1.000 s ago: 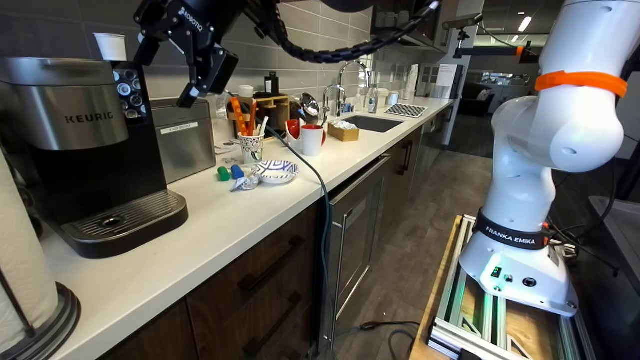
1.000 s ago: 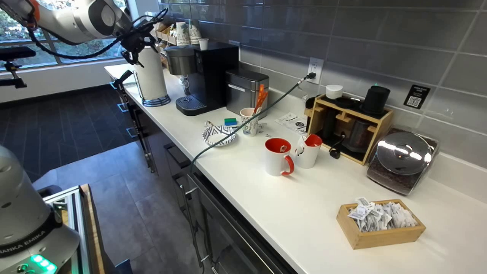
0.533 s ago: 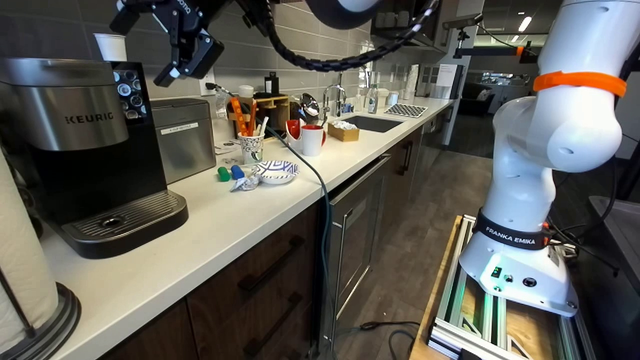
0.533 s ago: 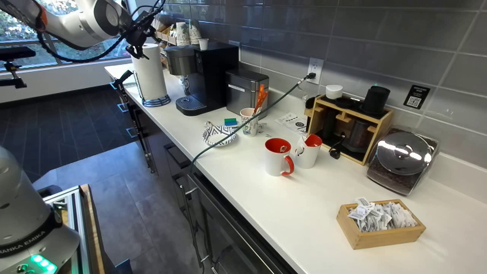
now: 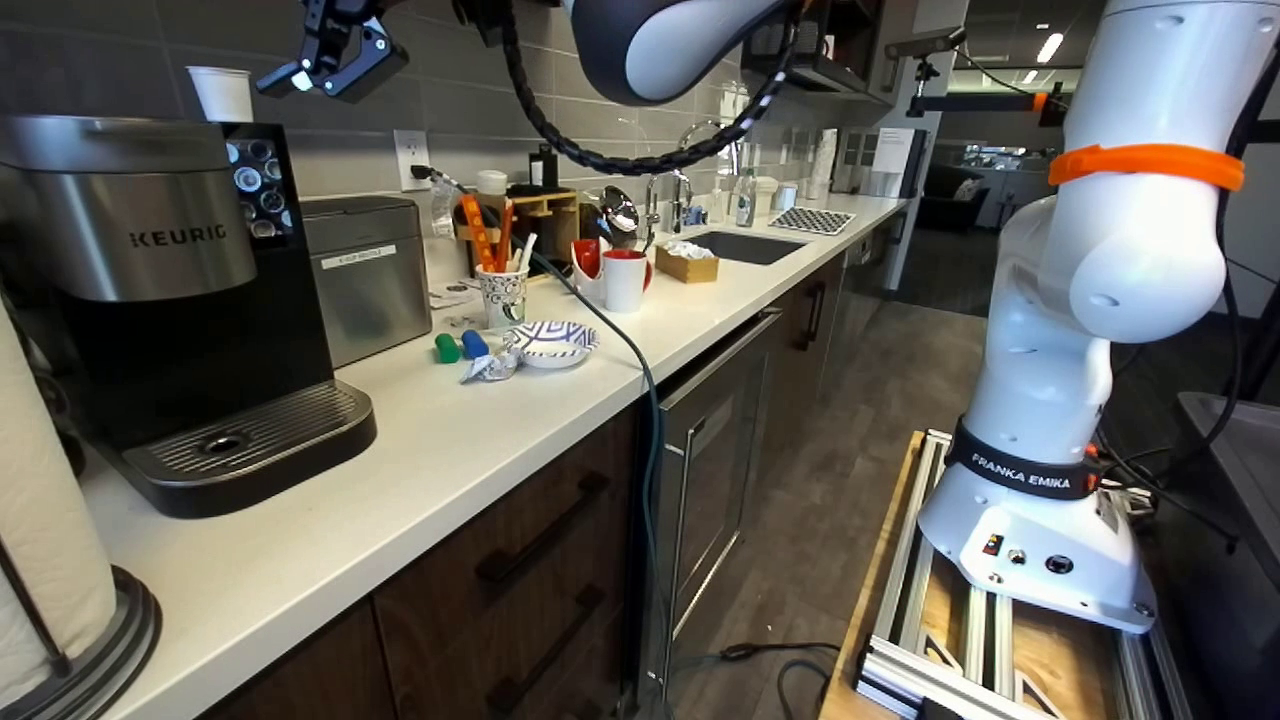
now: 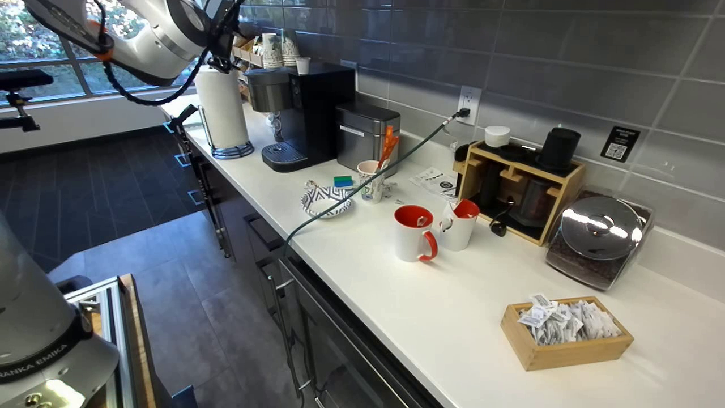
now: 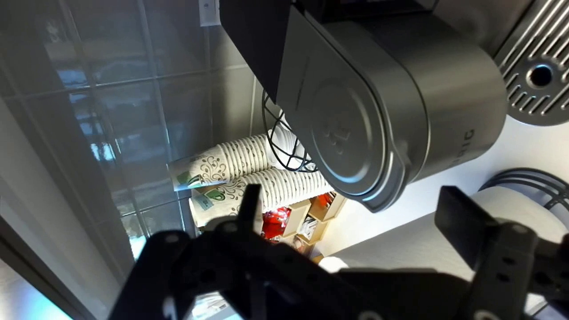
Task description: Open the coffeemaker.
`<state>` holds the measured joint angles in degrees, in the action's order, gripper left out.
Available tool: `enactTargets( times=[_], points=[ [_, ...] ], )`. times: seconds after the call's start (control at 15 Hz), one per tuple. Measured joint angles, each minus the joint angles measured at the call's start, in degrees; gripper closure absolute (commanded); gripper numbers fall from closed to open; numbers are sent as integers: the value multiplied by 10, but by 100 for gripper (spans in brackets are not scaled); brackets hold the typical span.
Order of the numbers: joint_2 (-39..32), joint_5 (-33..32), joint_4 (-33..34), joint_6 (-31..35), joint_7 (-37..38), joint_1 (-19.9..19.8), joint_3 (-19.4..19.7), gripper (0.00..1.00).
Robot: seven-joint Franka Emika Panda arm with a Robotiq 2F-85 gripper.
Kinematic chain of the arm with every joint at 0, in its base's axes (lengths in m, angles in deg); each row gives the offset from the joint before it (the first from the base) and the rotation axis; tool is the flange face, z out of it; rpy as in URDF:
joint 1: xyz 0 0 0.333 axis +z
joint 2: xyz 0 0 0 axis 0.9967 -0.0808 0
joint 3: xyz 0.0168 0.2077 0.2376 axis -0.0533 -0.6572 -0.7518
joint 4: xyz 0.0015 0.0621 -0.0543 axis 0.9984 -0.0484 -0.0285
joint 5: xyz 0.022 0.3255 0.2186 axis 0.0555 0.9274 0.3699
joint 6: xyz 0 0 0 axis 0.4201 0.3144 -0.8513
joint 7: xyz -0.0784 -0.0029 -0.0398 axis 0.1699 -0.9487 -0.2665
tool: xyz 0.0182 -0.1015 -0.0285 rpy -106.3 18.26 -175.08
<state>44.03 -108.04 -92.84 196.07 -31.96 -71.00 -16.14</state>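
Observation:
The coffeemaker (image 5: 190, 235) is large and black with a silver KEURIG band; it stands on the counter in both exterior views (image 6: 323, 113), its lid down. The wrist view shows its grey lid (image 7: 342, 133) from above, with the lid's front lip pointing between my fingers. My gripper (image 7: 351, 193) is open and empty, its fingers wide apart, just off the lid's front lip and not visibly touching it. In an exterior view the gripper (image 6: 224, 62) is above and in front of the machine. In an exterior view only part of the gripper (image 5: 335, 60) shows at the top edge.
A small white cup (image 5: 222, 94) stands on top of the machine. A paper towel roll (image 6: 222, 110) stands beside it. A steel box (image 6: 368, 133) is on its other side. Stacked paper cups (image 7: 249, 169) are behind. A cable (image 6: 362, 184) crosses the counter.
My gripper has risen, turned, and moved closer to the coffeemaker's upper part. It stays open. The base light has gone from green to whitish. The coffeemaker has not moved.

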Motion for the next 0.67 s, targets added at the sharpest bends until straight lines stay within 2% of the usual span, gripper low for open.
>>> enactTargets(
  times=[0.4,0.67],
  points=[
    [-48,-56,27,3,55,1,-5,0],
    [-66,-127,59,7,113,3,6,0]
  ],
)
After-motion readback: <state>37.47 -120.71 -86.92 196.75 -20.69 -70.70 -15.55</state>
